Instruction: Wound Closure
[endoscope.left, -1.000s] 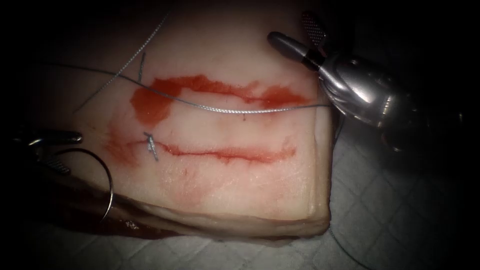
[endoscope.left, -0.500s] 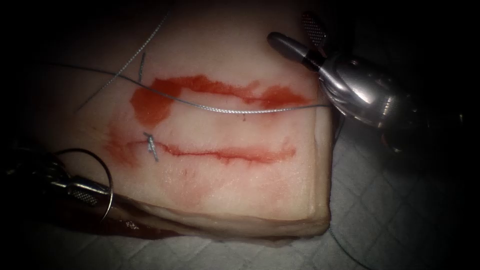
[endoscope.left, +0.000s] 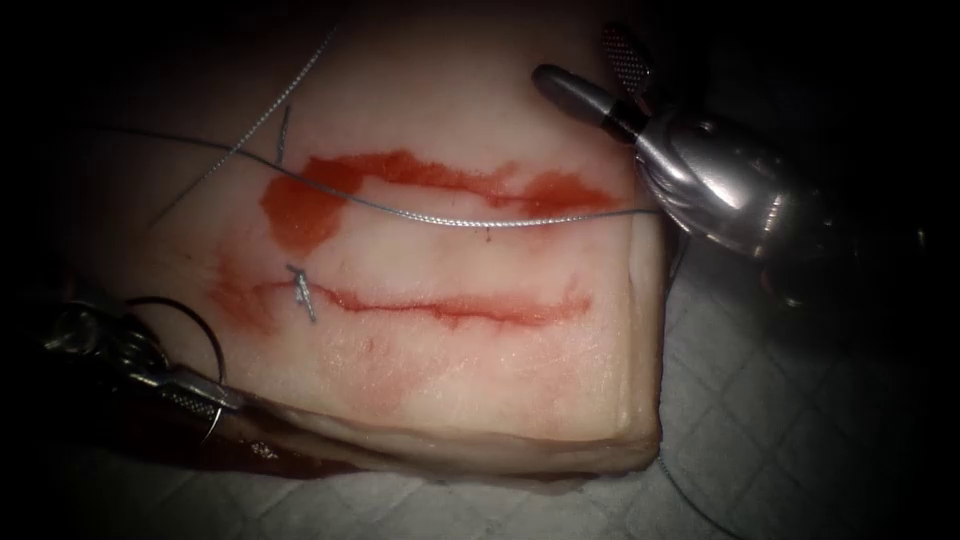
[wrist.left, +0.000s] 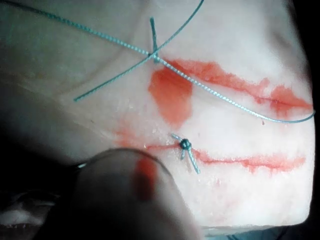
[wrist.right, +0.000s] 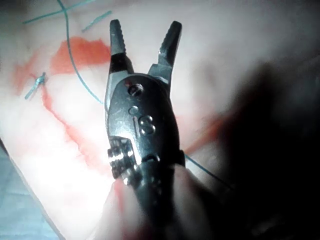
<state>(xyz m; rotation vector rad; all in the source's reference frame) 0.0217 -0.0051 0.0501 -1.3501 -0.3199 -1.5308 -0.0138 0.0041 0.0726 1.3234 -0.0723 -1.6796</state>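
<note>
Left hand (endoscope.left: 200, 395) lies low at the tissue's (endoscope.left: 480, 390) left edge, clamped on the needle (endoscope.left: 205, 345); right hand (endoscope.left: 600, 75) gapes, empty.

Left tool (endoscope.left: 205, 398) low at tissue's (endoscope.left: 450, 400) left edge, on curved needle (endoscope.left: 190, 320), outside tissue. Right tool (endoscope.left: 590, 75) spread wide, empty, upper right. Thread (endoscope.left: 450, 221) across red fluid (endoscope.left: 300, 210); knot (endoscope.left: 300, 290) on cut (endoscope.left: 450, 305).

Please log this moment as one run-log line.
left tool: at needle, grip unclear | right tool: jaws open, holds nothing | needle: left of cut, outside tissue | thread: across tissue
</note>
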